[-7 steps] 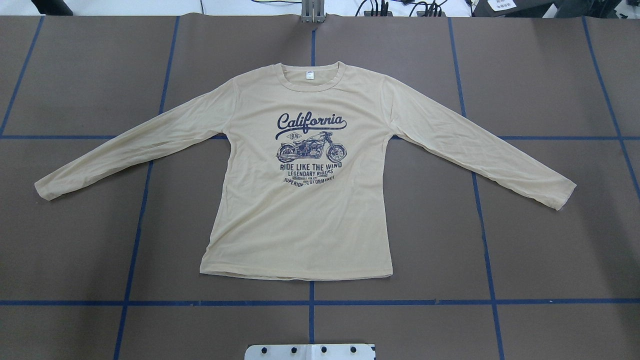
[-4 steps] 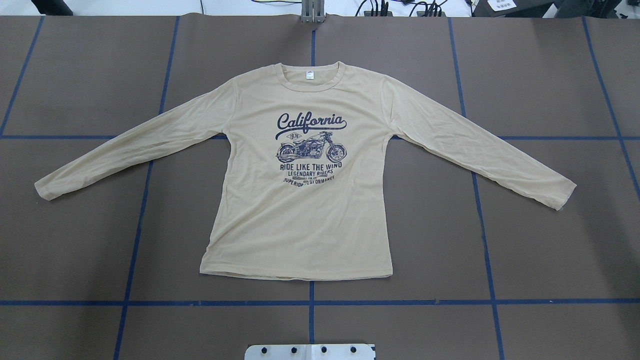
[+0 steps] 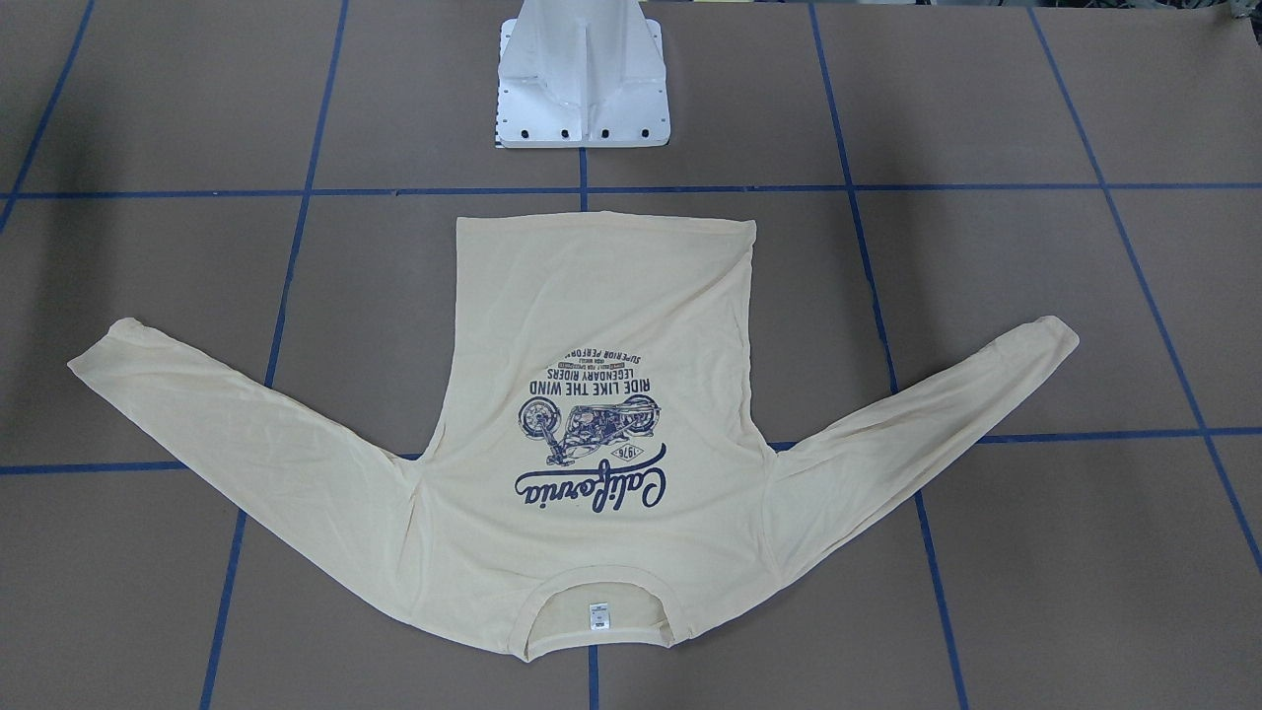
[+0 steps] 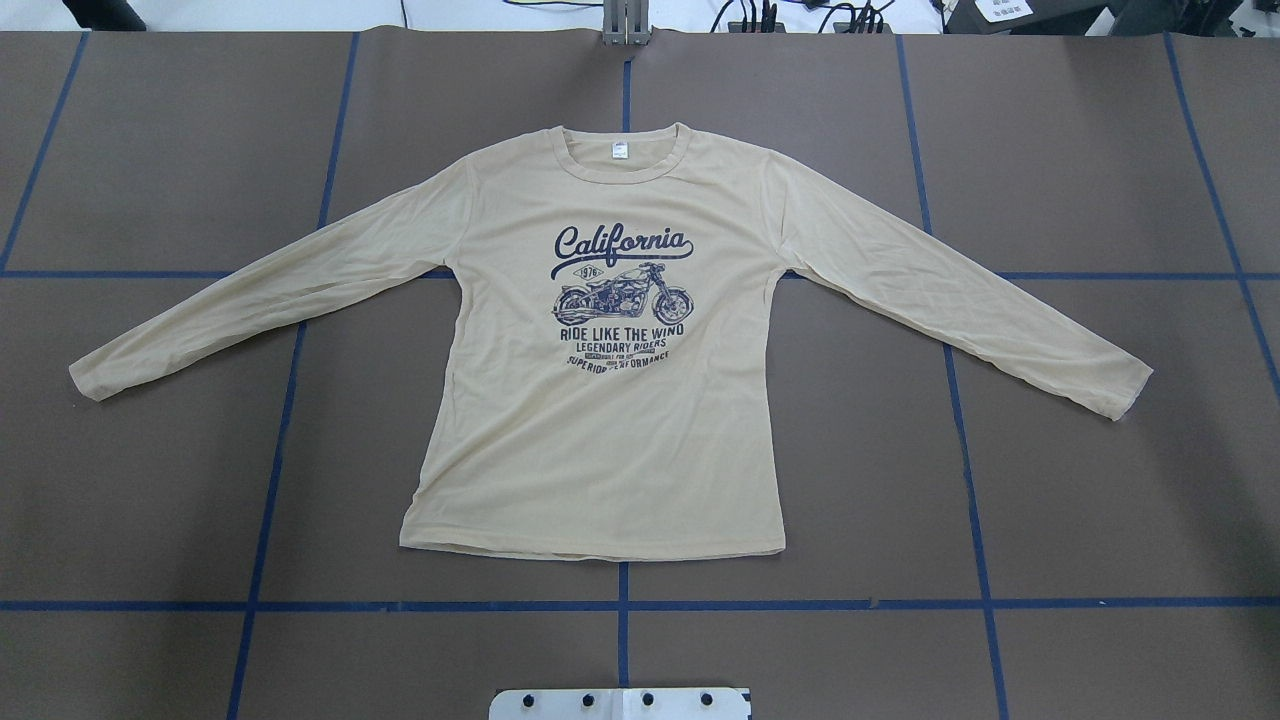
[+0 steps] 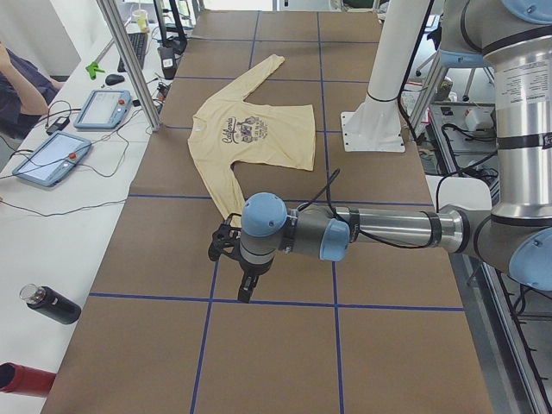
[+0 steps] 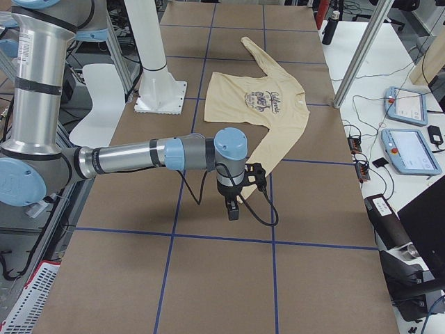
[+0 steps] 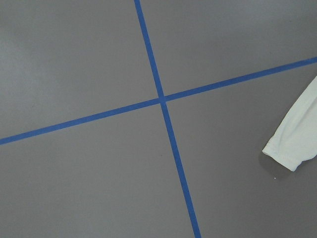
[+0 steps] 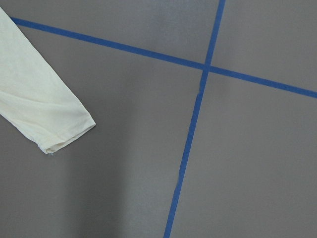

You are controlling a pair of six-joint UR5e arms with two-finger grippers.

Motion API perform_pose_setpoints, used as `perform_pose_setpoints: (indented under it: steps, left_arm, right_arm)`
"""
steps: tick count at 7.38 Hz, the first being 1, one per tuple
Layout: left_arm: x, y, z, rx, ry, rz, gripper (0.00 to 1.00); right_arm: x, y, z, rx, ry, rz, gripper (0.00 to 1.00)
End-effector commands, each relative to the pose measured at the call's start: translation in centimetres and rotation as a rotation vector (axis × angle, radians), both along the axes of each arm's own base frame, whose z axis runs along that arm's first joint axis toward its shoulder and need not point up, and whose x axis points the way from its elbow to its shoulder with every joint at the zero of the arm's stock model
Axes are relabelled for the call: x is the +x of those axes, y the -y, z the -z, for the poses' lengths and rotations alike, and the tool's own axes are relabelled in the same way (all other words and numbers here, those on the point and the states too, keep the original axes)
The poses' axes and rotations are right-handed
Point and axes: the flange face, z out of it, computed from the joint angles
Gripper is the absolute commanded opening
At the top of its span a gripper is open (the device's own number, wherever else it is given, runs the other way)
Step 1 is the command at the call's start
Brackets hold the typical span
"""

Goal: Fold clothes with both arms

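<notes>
The T-shirt (image 4: pixel 610 440) lies on the table (image 4: pixel 150 150), hem toward the pedestal (image 4: pixel 620 702), sleeves (image 4: pixel 270 290) apparently flat either side.

1. The T-shirt (image 4: pixel 600 430) lies flat on the brown table (image 4: pixel 150 150), both sleeves spread wide.
2. Bare surface borders it all round: broad strips beyond each cuff, wedges under the sleeves, and a narrow band along the hem.
3. The white pedestal base (image 3: pixel 582 89) stands upright just behind that band, opposite the middle of the hem.
4. The left arm (image 5: pixel 379 228) stretches level over bare table past the near cuff, with the left gripper (image 5: pixel 245 293) pointing down.
5. The right arm (image 6: pixel 139 156) and right gripper (image 6: pixel 233 210) do likewise at the other end.
6. A metal post (image 4: pixel 625 20) stands at the far edge beyond the collar.
</notes>
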Motion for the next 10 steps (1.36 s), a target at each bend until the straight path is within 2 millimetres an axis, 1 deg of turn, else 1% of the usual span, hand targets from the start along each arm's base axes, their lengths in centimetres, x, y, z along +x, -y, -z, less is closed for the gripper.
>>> perform_pose_setpoints:
  steps: [1, 2, 3, 4, 5, 6, 7, 8, 9, 10]
  left_arm:
    - [-0.2, 0.3, 1.2, 0.038, 0.003, -0.001, 1.00]
    - [-0.2, 0.5, 1.6, 0.047, 0.011, 0.001, 1.00]
    - [-0.3, 1.1, 2.9, 0.074, 0.012, 0.005, 1.00]
    - [-0.4, 3.1, 5.3, 0.141, 0.011, 0.013, 1.00]
    - [-0.5, 5.7, 8.8, 0.254, 0.016, 0.013, 1.00]
    - [-0.5, 6.6, 9.8, 0.320, 0.018, 0.014, 1.00]
    - [-0.4, 8.2, 11.0, 0.356, 0.015, 0.007, 1.00]
    - [-0.4, 8.9, 12.7, 0.388, 0.010, 0.005, 1.00]
    - [-0.4, 9.1, 12.6, 0.393, 0.010, 0.005, 1.00]
    - [-0.3, 9.0, 13.4, 0.422, 0.011, 0.006, 1.00]
  right_arm:
    - [-0.2, 1.6, 2.2, 0.049, 0.007, 0.001, 1.00]
    - [-0.2, 1.9, 2.8, 0.057, 0.024, 0.000, 1.00]
    - [-0.7, 2.8, 4.1, 0.072, 0.088, 0.008, 1.00]
    - [-1.1, 2.9, 4.6, 0.076, 0.132, 0.013, 1.00]
    - [-1.1, 4.5, 6.8, 0.115, 0.142, 0.011, 1.00]
    - [-1.2, 6.0, 8.1, 0.143, 0.139, 0.009, 1.00]
    - [-1.1, 6.5, 9.0, 0.165, 0.137, 0.008, 1.00]
    - [-1.2, 7.0, 9.9, 0.210, 0.137, 0.014, 1.00]
    - [-1.1, 7.3, 10.1, 0.202, 0.134, -0.007, 1.00]
    - [-0.9, 7.1, 10.8, 0.248, 0.110, -0.016, 1.00]
